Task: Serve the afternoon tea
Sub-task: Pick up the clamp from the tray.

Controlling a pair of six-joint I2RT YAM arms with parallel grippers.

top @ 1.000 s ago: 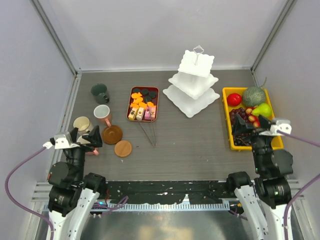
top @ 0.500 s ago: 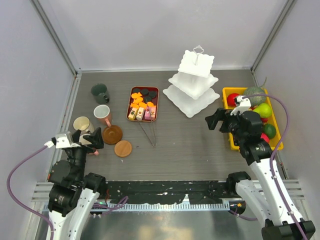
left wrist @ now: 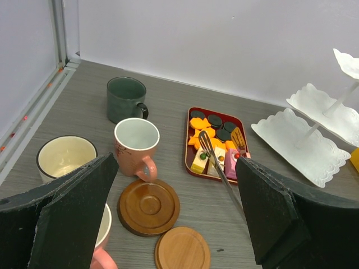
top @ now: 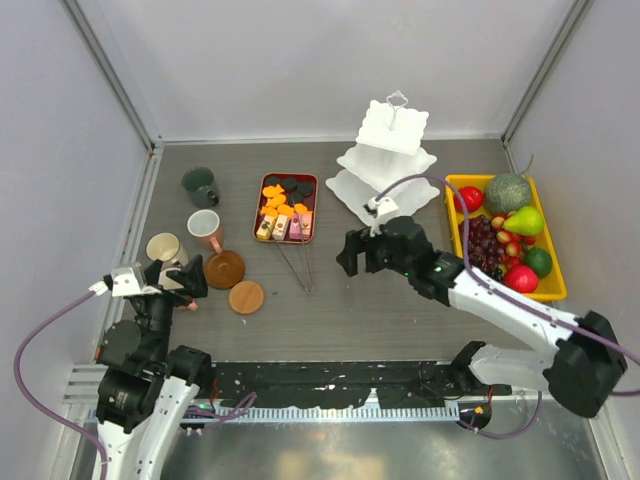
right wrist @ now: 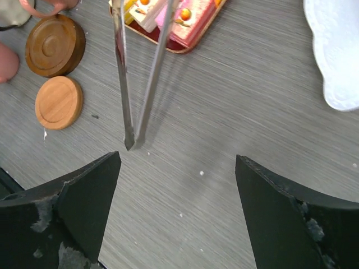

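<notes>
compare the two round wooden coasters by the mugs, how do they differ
Colour: the dark coaster is deep brown, while the light coaster is pale orange-brown.
Size: the dark coaster looks somewhat wider than the light coaster.
Place: the dark coaster lies next to the pink mug, and the light coaster lies nearer the arms.
Both are round, lie flat on the table and carry nothing.

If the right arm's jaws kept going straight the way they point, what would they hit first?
Probably the metal tongs, whose end lies ahead between the open jaws of the right gripper; the red tray is beyond. Height is unclear, so the table might come first.
</notes>
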